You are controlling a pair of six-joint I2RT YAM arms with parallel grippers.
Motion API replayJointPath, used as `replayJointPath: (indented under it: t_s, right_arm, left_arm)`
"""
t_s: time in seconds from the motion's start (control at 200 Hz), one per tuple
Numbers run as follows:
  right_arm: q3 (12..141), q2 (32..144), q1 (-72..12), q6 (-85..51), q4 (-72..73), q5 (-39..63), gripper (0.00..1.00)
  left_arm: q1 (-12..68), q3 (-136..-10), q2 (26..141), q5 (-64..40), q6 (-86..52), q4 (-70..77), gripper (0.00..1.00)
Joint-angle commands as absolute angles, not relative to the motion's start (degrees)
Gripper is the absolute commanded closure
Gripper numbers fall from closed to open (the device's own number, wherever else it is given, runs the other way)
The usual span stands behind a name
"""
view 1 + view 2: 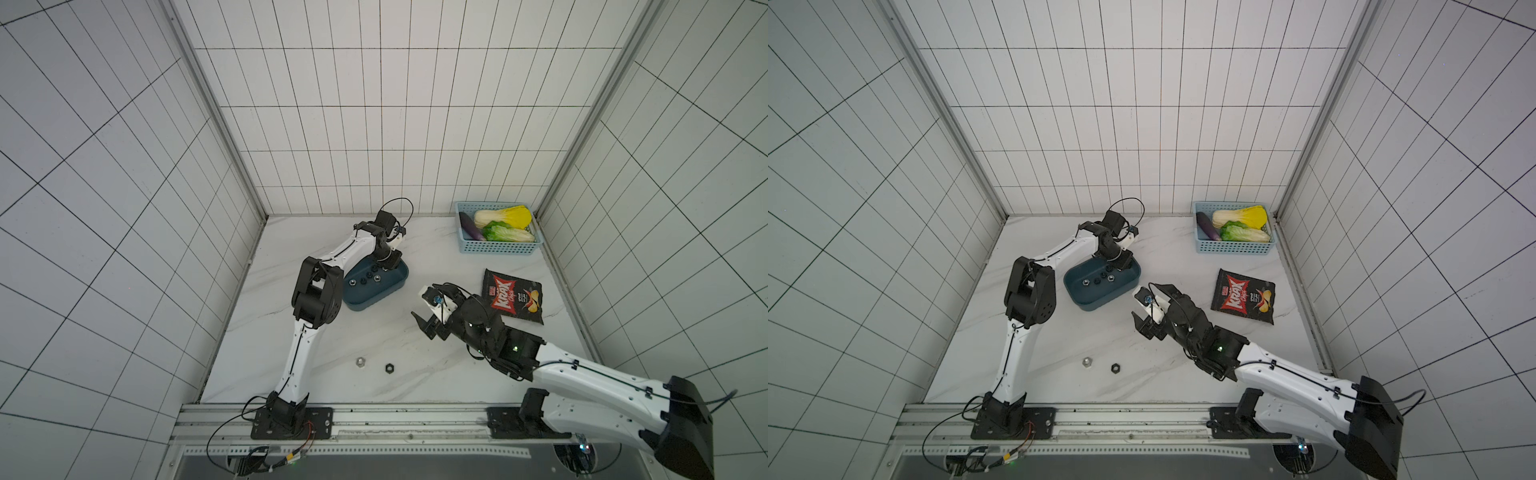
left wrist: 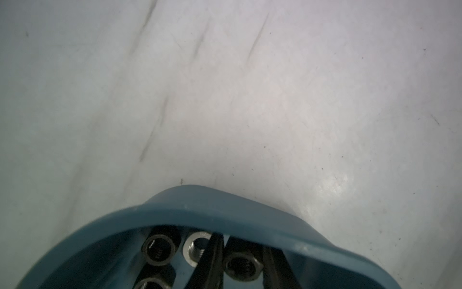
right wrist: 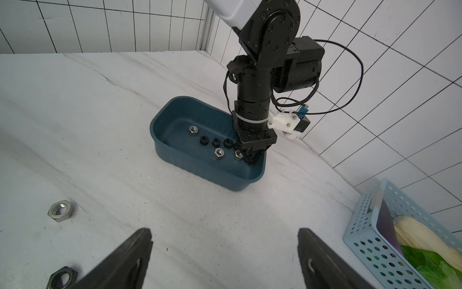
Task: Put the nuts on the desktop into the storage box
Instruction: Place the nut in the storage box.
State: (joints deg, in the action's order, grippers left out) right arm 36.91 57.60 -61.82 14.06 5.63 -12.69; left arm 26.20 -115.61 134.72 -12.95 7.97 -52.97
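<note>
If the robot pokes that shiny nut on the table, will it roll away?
Probably not: the silver nut lies flat on the desktop, so it would likely slide rather than roll. It looks like solid metal, so probably stiff and heavy for its size. Shiny, maybe slippery.

Black nut [image 3: 72, 274] cropped, storage box [image 2: 200, 207] rim blurred

light blue basket [image 1: 498, 248]: set in far corner, filled with eggplant [image 1: 469, 227], cabbages [image 1: 505, 216] | chip bag [image 1: 513, 296]: laid flat nearby
</note>
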Motion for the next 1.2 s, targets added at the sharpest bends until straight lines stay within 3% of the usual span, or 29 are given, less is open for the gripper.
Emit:
replayJointPath:
  t_s: [0.0,0.25,0.45,0.855,1.055,1.199]
  right_arm:
    - [38.1,57.4,-61.5,13.1,4.8,-12.7,0.03]
    - [38.0,56.7,-61.5,13.3,4.8,-12.3,0.00]
    - [38.2,56.3,-61.5,13.1,4.0,-12.3,0.01]
    - [43.1,57.3,-60.8,7.0,-5.7,-18.5,0.01]
    - [46.4,61.0,-59.3,12.3,-16.0,0.2,0.00]
    - [51.8,68.5,-60.7,16.5,-23.9,7.4,0.07]
  left_arm:
    - [26.6,-117.3,136.4,-13.9,8.0,-52.8,0.83]
    - [26.6,-118.4,138.9,-12.5,6.8,-52.8,0.78]
    - [26.6,-118.1,138.1,-13.5,6.5,-52.9,0.62]
    - [26.1,-114.1,128.5,-14.6,6.7,-54.1,0.49]
    - [24.1,-112.0,119.6,-21.5,6.6,-57.0,0.42]
    - [20.3,-109.5,113.6,-28.7,6.7,-60.3,0.40]
